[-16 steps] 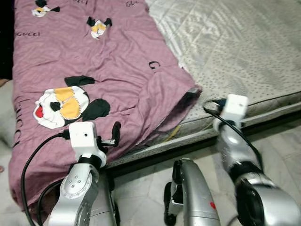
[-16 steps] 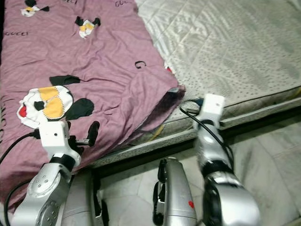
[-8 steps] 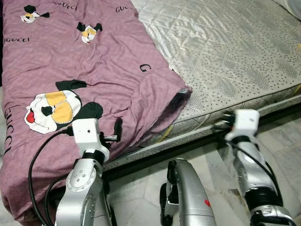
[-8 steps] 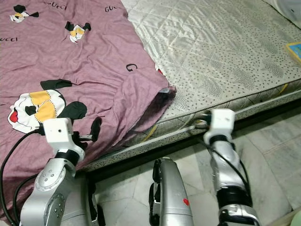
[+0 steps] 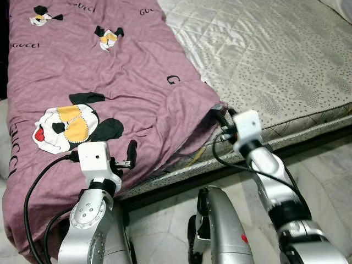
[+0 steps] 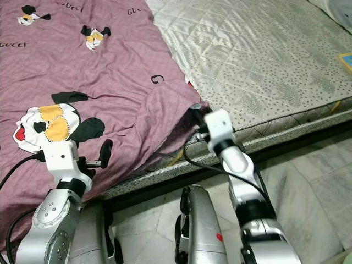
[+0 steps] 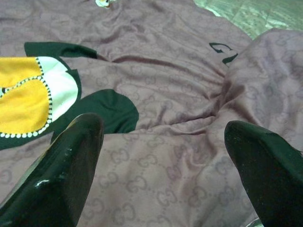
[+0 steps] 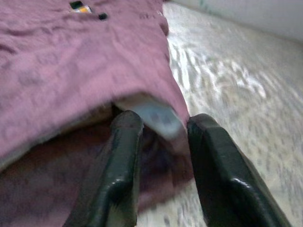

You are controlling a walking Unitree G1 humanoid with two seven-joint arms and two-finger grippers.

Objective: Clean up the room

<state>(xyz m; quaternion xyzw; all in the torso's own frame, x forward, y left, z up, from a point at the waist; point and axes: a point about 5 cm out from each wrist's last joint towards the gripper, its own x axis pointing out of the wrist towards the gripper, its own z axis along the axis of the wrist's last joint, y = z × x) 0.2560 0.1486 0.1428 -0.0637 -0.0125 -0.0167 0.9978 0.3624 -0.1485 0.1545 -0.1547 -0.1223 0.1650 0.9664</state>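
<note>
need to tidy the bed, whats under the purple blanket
Under the purple blanket lies the quilted mattress. At its lifted corner by the right tool a pale lining shows; anything deeper is covered.

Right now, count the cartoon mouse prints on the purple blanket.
3. A large mouse print lies near the left gripper; a small mouse print sits farther up; another small print is at the far corner. Folds or overhang may hide more.

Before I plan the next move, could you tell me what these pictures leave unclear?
- Right gripper: whether it pinches the purple blanket corner; right wrist view is blurred.
- Blanket's far edge: cut off by the eye views' frames.
- Under the blanket's folded corner: hidden by cloth.
- Left gripper: open above the blanket; contact unclear.
</note>
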